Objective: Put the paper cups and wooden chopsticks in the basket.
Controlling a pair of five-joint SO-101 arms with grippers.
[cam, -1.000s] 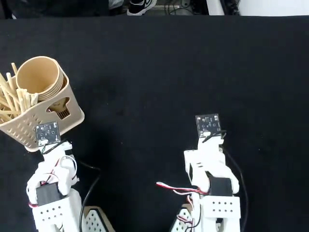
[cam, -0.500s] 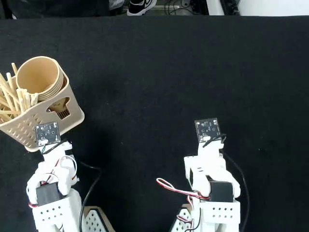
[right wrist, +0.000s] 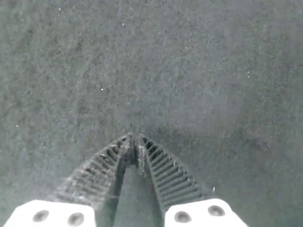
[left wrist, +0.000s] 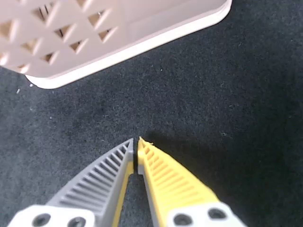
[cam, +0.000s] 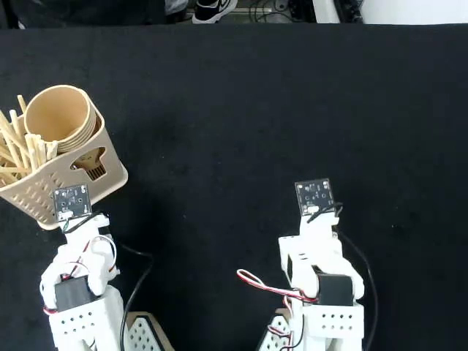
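A beige lattice basket [cam: 102, 179] stands at the table's left edge. Inside it sit stacked paper cups [cam: 62, 117] and a bundle of wooden chopsticks [cam: 18, 150] leaning to the left. My left arm is folded back just in front of the basket; its gripper [left wrist: 137, 144] is shut and empty over the black cloth, with the basket's wall [left wrist: 109, 33] a short way beyond the tips. My right arm is folded near the table's front centre, and its gripper [right wrist: 134, 140] is shut with nothing in it over bare cloth.
A black cloth [cam: 292, 102] covers the whole table. Cables [cam: 259, 287] trail by the arm bases at the front edge. A shoe and some wires [cam: 212, 9] lie on the floor beyond the far edge.
The right arm has drawn back a little toward its base. The left arm, the basket and its contents stay where they were.
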